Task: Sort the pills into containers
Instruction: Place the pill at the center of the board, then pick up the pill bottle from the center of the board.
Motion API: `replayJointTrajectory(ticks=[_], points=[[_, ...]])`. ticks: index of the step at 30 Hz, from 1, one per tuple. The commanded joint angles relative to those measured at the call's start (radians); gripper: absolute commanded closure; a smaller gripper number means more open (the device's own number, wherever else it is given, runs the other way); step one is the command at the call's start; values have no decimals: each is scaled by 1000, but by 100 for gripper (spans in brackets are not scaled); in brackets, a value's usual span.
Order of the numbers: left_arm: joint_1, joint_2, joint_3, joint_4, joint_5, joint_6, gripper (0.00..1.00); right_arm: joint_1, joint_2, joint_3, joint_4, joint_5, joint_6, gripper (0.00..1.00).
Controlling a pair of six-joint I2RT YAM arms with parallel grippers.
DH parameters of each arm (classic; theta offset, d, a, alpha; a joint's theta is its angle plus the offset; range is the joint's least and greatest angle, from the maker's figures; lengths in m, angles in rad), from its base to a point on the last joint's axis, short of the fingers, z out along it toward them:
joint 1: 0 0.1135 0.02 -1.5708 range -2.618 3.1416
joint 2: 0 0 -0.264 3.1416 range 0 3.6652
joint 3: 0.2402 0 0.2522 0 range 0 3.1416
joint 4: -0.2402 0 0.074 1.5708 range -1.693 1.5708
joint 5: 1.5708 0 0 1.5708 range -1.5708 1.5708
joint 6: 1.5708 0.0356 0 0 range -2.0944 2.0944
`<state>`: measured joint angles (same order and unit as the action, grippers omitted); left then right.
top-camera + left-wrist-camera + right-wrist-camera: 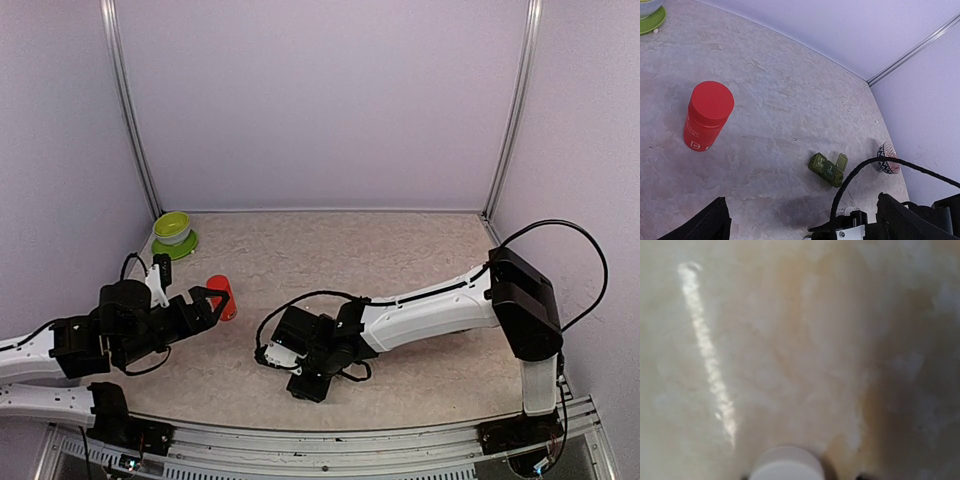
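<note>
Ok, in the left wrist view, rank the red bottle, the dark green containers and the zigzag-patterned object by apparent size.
1. red bottle, clearly largest, though also nearest the camera.
2. dark green containers.
3. zigzag-patterned object, a little smaller; a cable crosses it, so this gap is less sure.

A blurred white disc (786, 463) is cut off below in the right wrist view. Right of the red bottle (708, 116), contents of the containers (829, 169) are indiscernible.
</note>
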<state>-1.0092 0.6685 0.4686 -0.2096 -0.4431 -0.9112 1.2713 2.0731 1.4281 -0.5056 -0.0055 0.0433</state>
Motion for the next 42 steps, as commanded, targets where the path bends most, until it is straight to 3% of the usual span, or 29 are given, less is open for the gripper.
replayJointTrajectory(ticks=[1,7,14,16,25,31,37,42], points=[[8,-7,-19,29,10,6,1,-10,12,14,-4,29,4,46],[7,-17,-18,37,24,39,1,-20,-82,-55,96,7,-10,30],[5,34,-10,38,66,80,1,-87,-343,-273,325,4,33,10],[1,70,-3,54,89,98,1,-101,-405,-338,381,14,39,1],[-113,327,125,53,114,232,1,-132,-626,-594,541,182,103,0],[-206,551,270,50,161,359,1,-143,-869,-811,714,254,138,0],[-249,765,447,-8,223,443,1,-151,-1082,-915,615,493,246,0],[-267,937,591,-52,263,488,2,-155,-1148,-953,552,536,304,0]])
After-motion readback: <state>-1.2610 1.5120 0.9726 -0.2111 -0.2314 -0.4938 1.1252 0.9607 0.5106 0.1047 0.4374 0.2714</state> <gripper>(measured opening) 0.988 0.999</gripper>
